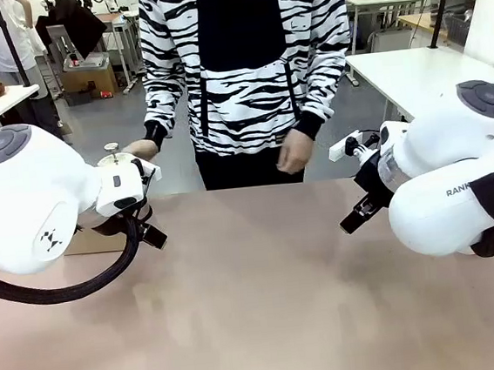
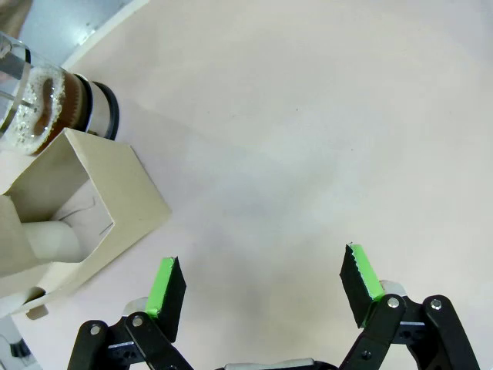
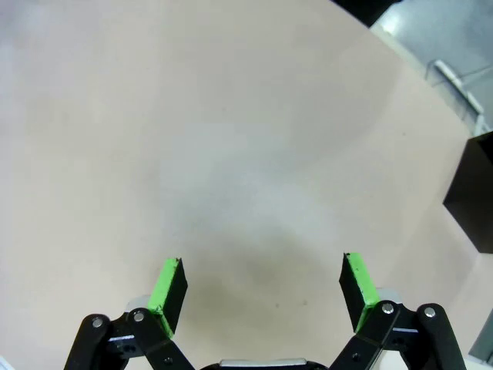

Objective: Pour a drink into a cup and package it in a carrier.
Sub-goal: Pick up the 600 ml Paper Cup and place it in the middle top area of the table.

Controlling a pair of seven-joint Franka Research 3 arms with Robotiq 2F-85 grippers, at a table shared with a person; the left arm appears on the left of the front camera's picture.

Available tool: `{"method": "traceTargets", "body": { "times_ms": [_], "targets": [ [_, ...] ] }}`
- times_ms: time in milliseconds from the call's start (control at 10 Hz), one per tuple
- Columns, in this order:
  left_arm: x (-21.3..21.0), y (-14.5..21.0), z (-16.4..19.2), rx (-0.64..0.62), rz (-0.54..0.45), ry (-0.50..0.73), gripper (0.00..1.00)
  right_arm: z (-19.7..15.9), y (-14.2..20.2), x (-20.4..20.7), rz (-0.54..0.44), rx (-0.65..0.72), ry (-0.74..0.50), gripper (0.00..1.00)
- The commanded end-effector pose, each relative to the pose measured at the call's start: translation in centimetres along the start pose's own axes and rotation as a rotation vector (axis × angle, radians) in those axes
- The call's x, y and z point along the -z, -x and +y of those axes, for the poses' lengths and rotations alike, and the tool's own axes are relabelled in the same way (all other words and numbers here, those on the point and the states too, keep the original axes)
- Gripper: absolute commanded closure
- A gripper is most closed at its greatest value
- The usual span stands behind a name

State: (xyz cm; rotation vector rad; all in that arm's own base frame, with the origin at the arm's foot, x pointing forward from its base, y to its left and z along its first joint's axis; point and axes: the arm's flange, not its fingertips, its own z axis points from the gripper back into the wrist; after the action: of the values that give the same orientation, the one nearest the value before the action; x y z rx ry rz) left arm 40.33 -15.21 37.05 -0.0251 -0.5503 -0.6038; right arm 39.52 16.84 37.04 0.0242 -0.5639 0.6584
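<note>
A: Brown cardboard carrier [image 2: 115, 193] at ten o'clock of left gripper [image 2: 262, 289]. White cup [image 2: 52, 240] seems to sit in it, drink [image 2: 65, 104] in jug [image 2: 19, 85] just behind.
B: Grippers?
A: Left one and right gripper [image 3: 262, 287] both spread wide, empty, over bare table [image 3: 231, 139]. Probably parked clear for setup.

table [image 1: 267, 297] ctr: free | L side: carrier [image 2: 115, 193] + jug [image 2: 38, 108] block | far edge: person's hand [image 1: 295, 152], prob. off table
</note>
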Motion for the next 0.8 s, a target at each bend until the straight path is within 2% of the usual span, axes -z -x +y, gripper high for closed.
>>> {"method": "traceTargets", "body": {
  "times_ms": [0,100,400,700],
  "targets": [
    [0.0,0.0,0.0,0.0,0.0,0.0,0.0,0.0,0.0,0.0,0.0,0.001,0.0,0.0],
    [0.0,0.0,0.0,0.0,0.0,0.0,0.0,0.0,0.0,0.0,0.0,0.0,0.0,0.0],
    [0.0,0.0,0.0,0.0,0.0,0.0,0.0,-4.1,-3.9,-6.1,0.003,-0.021,-0.044,0.0],
    [0.0,0.0,0.0,0.0,0.0,0.0,0.0,-11.9,-3.5,-10.8,-0.054,-0.021,-0.176,0.0]
  ]
}}
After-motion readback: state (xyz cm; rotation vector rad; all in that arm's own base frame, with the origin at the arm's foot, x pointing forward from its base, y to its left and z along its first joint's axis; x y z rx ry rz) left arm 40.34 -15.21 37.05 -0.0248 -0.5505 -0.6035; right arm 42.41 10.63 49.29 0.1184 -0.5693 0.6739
